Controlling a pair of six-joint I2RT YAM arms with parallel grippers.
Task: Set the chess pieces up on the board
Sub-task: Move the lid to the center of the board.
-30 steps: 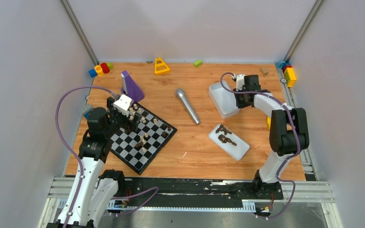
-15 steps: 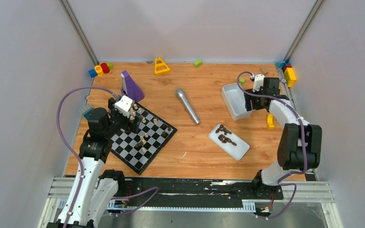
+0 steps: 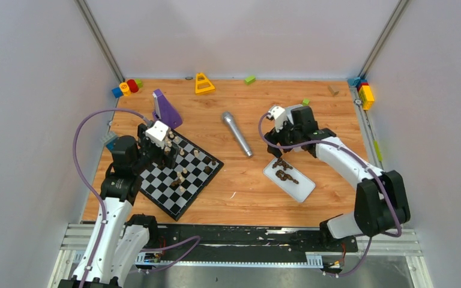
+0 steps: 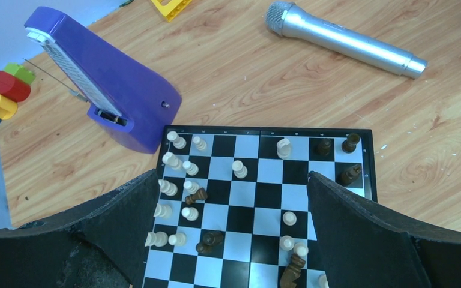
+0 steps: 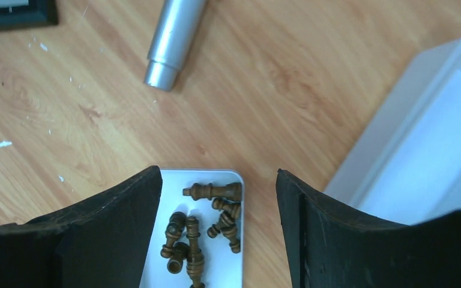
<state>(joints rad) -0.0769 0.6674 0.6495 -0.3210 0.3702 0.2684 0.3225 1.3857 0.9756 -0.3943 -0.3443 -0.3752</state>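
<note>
**On the board: partial set-up, both end effectors spread and empty**

- Board [image 3: 174, 198] lies flat on the desk [image 3: 246, 192], turned corner-on to the arm bases. Chess pieces [image 4: 238, 169] stand scattered on it and do not form full ranks.
- Cream pieces [image 4: 172, 161] cluster along the board's left side in the left wrist view, mostly upright.
- Dark pieces [image 4: 349, 174] stand at the board's far right corner. A few more dark ones lie toppled among the cream ones and near the board's middle.
- Left end effector [image 4: 231, 177] hangs over the board with its jaws spread wide. Nothing is between them and no piece is touched.
- Just beside the board's far corner sits a purple metronome [image 3: 167, 109]. I cannot tell whether it touches the board's edge.
- Right of the board and apart from it, a silver microphone [image 3: 237, 134] lies on its side.
- Farther right of the board, past the microphone, is a shallow white tray [image 3: 303, 189]. A heap of dark pieces [image 5: 201, 240] lies tumbled at the tray's far end, all on their sides.
- Right end effector [image 5: 216, 174] is above that end of the tray, jaws spread and gripping nothing.
- Beside the tray on the side away from the board, the right wrist view shows the wall of a deeper white bin [image 5: 420, 132].
- Well beyond the board, at the desk's far left corner, are coloured toy blocks [image 3: 126, 87].
</note>
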